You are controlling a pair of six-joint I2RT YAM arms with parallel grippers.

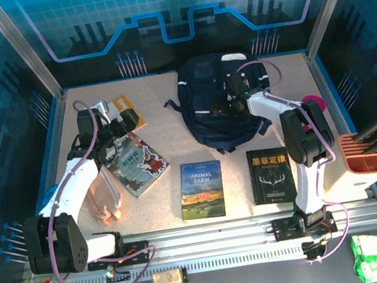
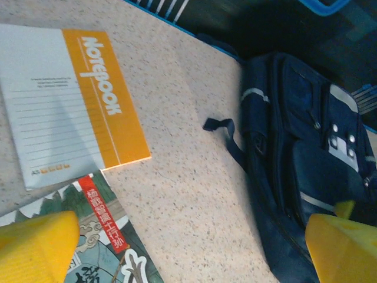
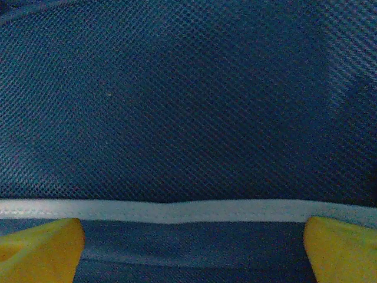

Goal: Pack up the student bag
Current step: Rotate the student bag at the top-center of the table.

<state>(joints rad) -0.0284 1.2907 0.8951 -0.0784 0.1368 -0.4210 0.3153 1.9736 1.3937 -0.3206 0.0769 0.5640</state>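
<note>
Table [image 1: 167, 145]: the bag [image 1: 202, 89] lies flat at the far centre-right, its long axis running far to near, with books on its near side and to its left. My right pincer [image 3: 194, 250] is the nearer one, directly above the bag and close to its mesh; it is spread wide with nothing gripped, and a white stripe [image 3: 177, 210] crosses just beyond the tips. The left pincer [image 2: 188, 247], equally wide and empty, hangs by the notebook [image 2: 88, 100], with the bag off to its right.
</note>
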